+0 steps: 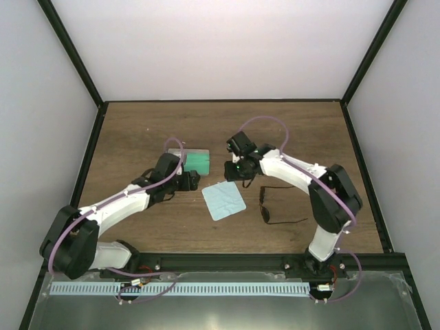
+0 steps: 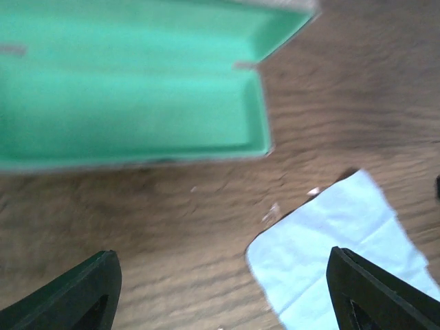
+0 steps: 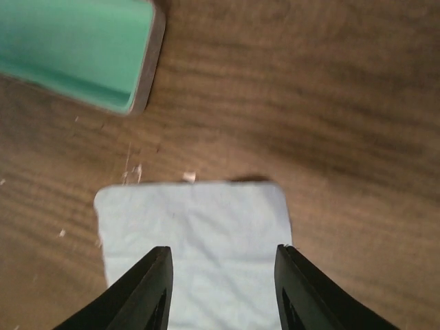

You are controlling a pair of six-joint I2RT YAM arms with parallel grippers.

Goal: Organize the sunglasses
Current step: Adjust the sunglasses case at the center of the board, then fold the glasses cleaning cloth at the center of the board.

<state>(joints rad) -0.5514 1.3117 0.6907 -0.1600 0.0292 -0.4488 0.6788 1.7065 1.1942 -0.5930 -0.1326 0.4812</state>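
The sunglasses [image 1: 265, 208], with a thin black frame and slender temple arms, lie on the wooden table to the right of the light blue cloth [image 1: 223, 201]. They show in neither wrist view. The open case [image 1: 197, 160], green inside, lies left of centre. My left gripper [image 1: 192, 181] is open and empty just below the case, its fingers [image 2: 75, 295] spread wide over bare wood and the cloth's edge [image 2: 344, 240]. My right gripper [image 1: 238, 176] is open and empty above the cloth's far edge [image 3: 199, 227], left of the sunglasses.
The case's green interior [image 2: 130, 82] fills the top of the left wrist view, and its corner [image 3: 82, 48] shows at the top left of the right wrist view. Black frame posts and white walls border the table [image 1: 137, 130].
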